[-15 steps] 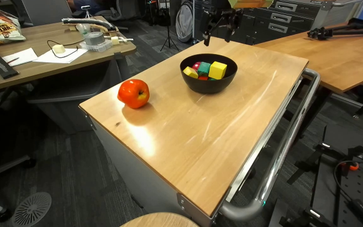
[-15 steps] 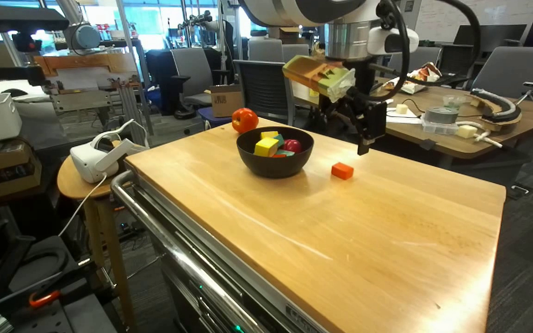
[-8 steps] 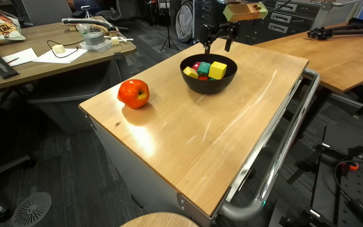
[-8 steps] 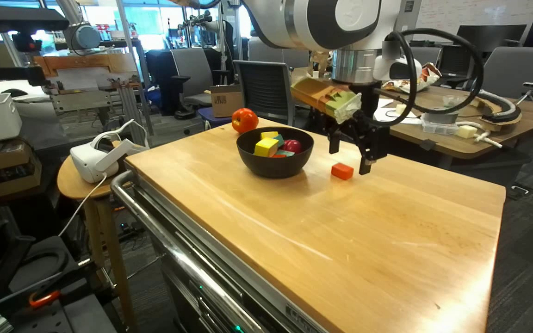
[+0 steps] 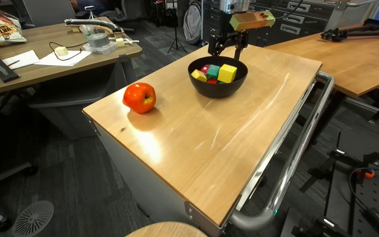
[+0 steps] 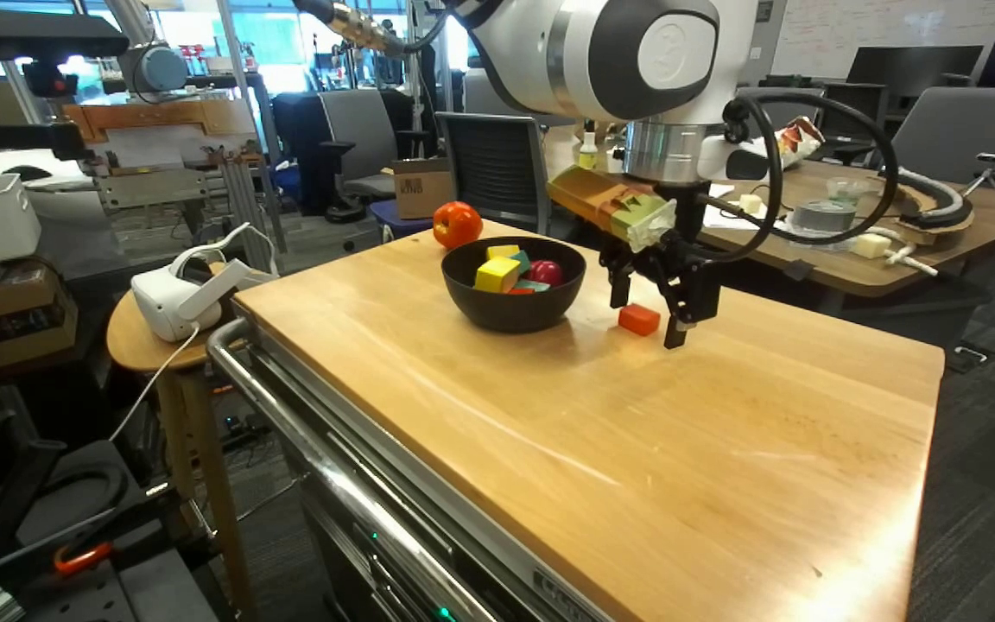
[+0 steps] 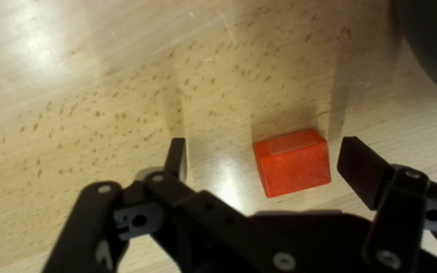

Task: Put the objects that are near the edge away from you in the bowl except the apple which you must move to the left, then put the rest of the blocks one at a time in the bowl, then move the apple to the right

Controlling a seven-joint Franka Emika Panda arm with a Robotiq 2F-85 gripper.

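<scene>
So in the last second I've brought the claw [image 7: 263,161] down over the red rectangular block [image 7: 294,167] on the wooden surface [image 7: 127,76]. Jaws are spread wide, nothing gripped. In the wrist view the block sits between them, right beside the 3 o'clock jaw, with the black bowl [image 7: 433,38] poking in at 2 o'clock. To me that means the grasp is next, and this is probably the final block before moving the apple [image 6: 457,225], between 10 and 11 o'clock from the bowl in an exterior view. I'd recenter first so that jaw doesn't nudge it.
</scene>
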